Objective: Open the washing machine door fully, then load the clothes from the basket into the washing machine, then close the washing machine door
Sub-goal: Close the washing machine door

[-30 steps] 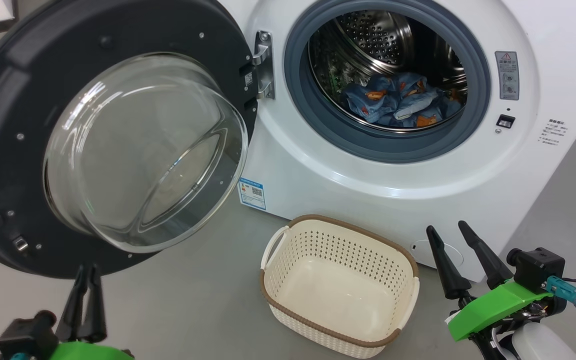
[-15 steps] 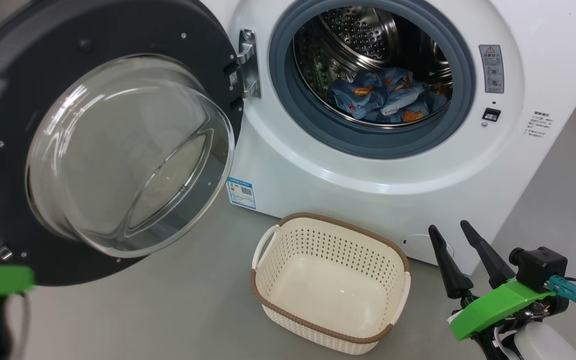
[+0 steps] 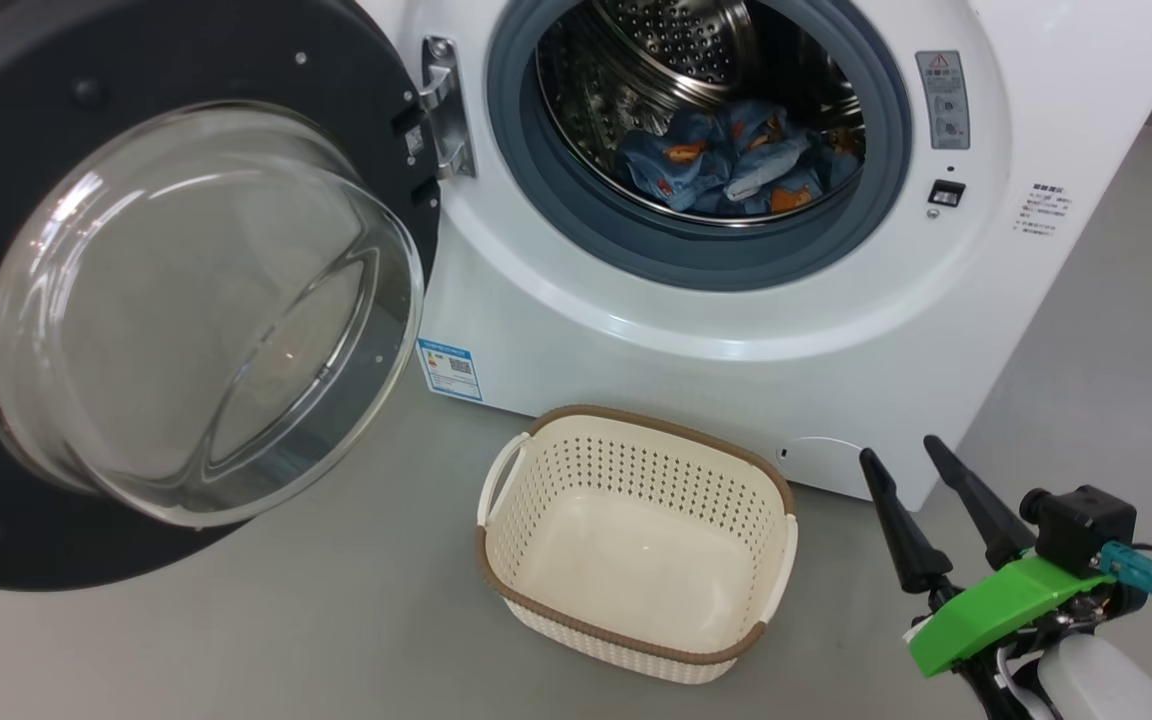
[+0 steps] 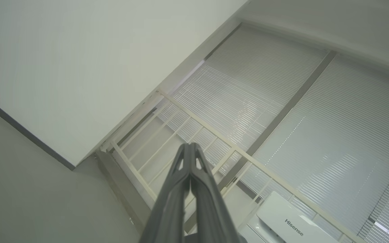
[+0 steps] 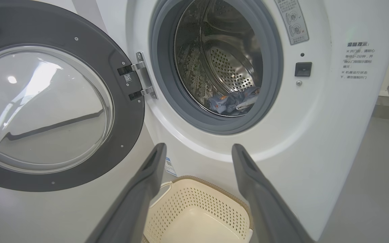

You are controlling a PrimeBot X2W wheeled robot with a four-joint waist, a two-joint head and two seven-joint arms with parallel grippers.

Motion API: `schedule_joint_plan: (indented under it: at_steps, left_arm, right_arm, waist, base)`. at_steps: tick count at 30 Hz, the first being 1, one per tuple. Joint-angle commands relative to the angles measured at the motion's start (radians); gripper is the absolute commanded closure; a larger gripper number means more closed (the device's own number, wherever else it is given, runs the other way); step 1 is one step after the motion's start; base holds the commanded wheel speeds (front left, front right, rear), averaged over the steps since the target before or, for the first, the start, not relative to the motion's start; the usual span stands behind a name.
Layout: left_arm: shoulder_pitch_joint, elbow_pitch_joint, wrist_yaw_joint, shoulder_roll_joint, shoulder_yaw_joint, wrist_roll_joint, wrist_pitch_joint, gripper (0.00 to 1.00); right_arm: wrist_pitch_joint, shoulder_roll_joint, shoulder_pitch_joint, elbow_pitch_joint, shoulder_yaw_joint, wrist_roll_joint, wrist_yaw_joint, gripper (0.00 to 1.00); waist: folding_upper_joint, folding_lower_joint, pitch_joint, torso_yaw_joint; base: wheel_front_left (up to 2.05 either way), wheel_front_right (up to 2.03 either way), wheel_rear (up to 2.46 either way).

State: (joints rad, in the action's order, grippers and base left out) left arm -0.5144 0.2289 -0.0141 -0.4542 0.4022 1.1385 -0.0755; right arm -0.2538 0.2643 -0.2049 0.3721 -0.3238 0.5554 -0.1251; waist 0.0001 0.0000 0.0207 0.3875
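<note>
The washing machine door (image 3: 186,60) stands swung wide open to the left, its glass bowl (image 3: 186,310) bulging toward me. Inside the steel drum of the washing machine (image 3: 636,340) lie the clothes (image 3: 726,160), a crumpled light blue bundle with orange-brown prints. The cream basket (image 3: 636,480) sits empty on the floor in front of the machine. My right gripper (image 3: 898,450) hovers open at the lower right, beside the basket, holding nothing. Its wrist view shows the door (image 5: 127,101), clothes (image 5: 231,101) and basket (image 5: 194,202) past the right gripper (image 5: 198,148). My left gripper (image 4: 190,145) is shut, empty, pointing away at a wall.
Grey floor (image 3: 336,620) spreads around the basket and under the open door. A round filter cap (image 3: 821,455) sits low on the machine's front. The left wrist view faces a white wall, window blinds (image 4: 282,101), a pale railing and a white appliance (image 4: 282,222).
My left gripper, at the lower left a second ago, swung off to the left and shut fully. The head camera has turned, shifting the whole picture left. The right gripper stays open.
</note>
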Motion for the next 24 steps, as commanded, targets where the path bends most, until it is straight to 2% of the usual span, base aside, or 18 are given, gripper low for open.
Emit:
schedule_joint_plan:
  at_steps: [1, 8, 13, 19, 24]
  left_arm:
    - [-0.056, 0.041, -0.012, -0.06, 0.059, 0.049, 0.023, 1.0]
    - [-0.126, 0.362, -0.025, -0.102, 0.16, 0.198, 0.101, 1.0]
    - [-0.15, 0.551, -0.052, -0.152, 0.183, 0.225, 0.133, 1.0]
    - [-0.168, 0.691, -0.079, -0.178, 0.194, 0.253, 0.18, 1.0]
    - [-0.181, 0.747, -0.095, -0.181, 0.194, 0.265, 0.202, 1.0]
  right_arm:
    - [-0.008, 0.023, -0.045, -0.019, -0.023, 0.002, -0.006, 0.0]
    - [-0.008, 0.051, -0.073, -0.018, -0.05, 0.005, -0.006, 0.0]
    - [-0.008, 0.069, -0.088, -0.011, -0.063, 0.009, -0.006, 0.0]
    - [-0.008, 0.089, -0.097, -0.011, -0.067, 0.015, -0.006, 0.0]
    - [-0.008, 0.095, -0.1, -0.015, -0.068, 0.016, -0.006, 0.0]
  waist:
    - [-0.0001, 0.0, 0.015, -0.013]
    - [-0.0001, 0.0, 0.043, -0.049]
    - [-0.0001, 0.0, 0.06, -0.082]
    - [-0.0001, 0.0, 0.083, -0.108]
    - [-0.0001, 0.0, 0.096, -0.113]
  base:
    - [0.0, 0.0, 0.0]
    - [0.0, 0.0, 0.0]
    - [0.0, 0.0, 0.0]
    - [0.0, 0.0, 0.0]
    - [0.0, 0.0, 0.0]
